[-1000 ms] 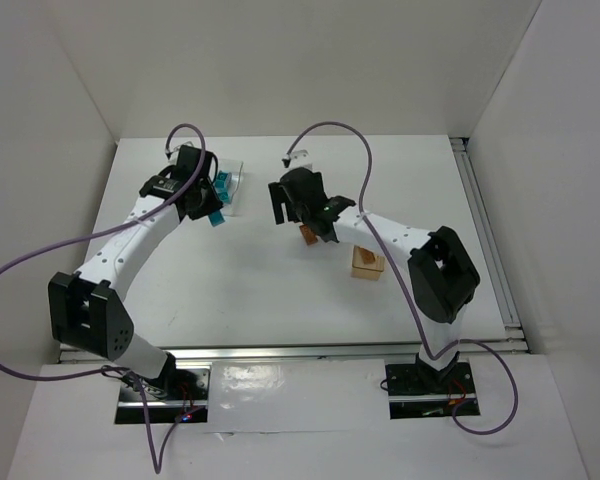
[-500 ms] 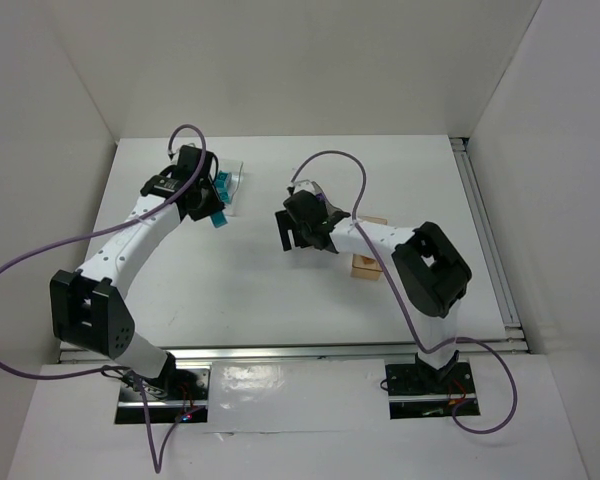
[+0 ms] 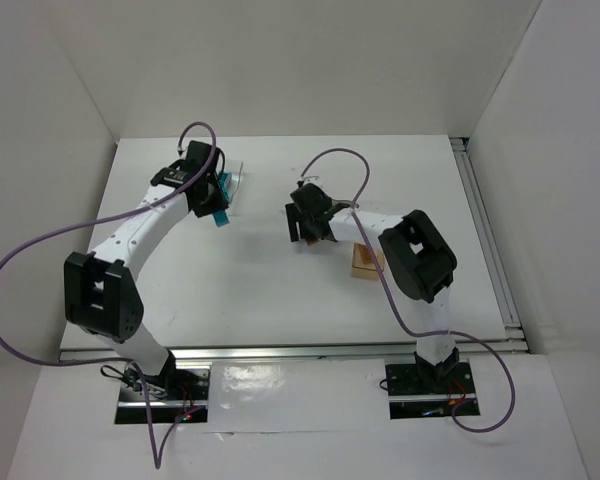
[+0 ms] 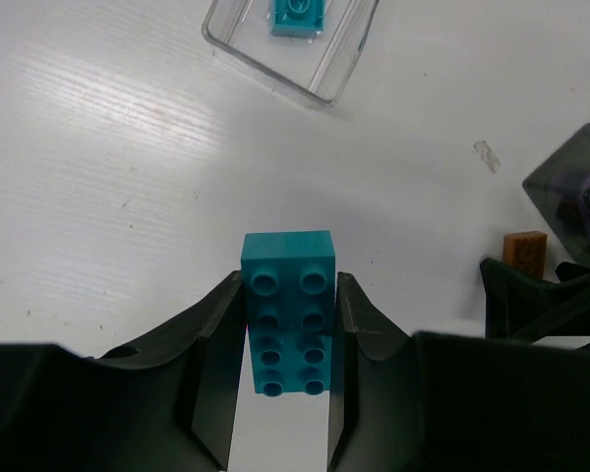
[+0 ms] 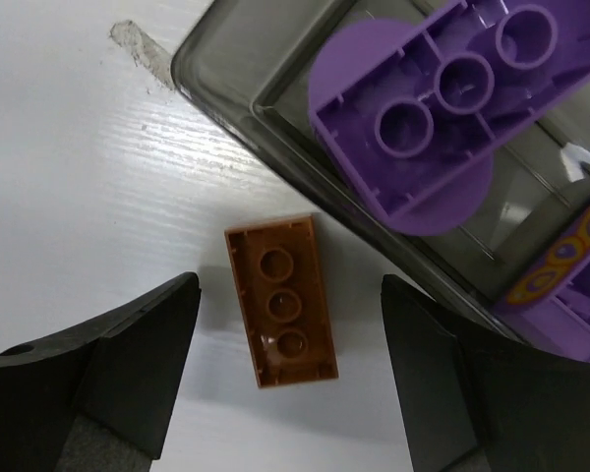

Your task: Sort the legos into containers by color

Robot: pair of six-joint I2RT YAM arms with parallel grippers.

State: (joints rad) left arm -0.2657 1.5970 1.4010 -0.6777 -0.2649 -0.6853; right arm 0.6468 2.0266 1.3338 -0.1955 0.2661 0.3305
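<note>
My left gripper (image 4: 288,329) is shut on a teal two-by-four brick (image 4: 288,313), its jaws pressed on the long sides. It sits just short of the clear bin (image 4: 329,79), which holds a teal brick (image 4: 297,15). In the top view the left gripper (image 3: 215,208) is beside the clear bin (image 3: 236,180). My right gripper (image 5: 288,295) is open, low over the table, with its jaws either side of an orange-brown brick (image 5: 280,300) lying studs down. Beside that brick stands the smoky grey bin (image 5: 226,74) with a purple rounded brick (image 5: 423,118) and a patterned purple brick (image 5: 570,265).
The orange-tan bin (image 3: 365,262) stands right of the right gripper (image 3: 302,230). The left wrist view shows the grey bin (image 4: 575,187) and the orange-brown brick (image 4: 524,248) at its right edge. White walls enclose the table on three sides.
My right gripper has turned and come down over the orange-brown brick beside the grey bin. My left gripper has shifted slightly toward the clear bin, still holding the teal brick.
</note>
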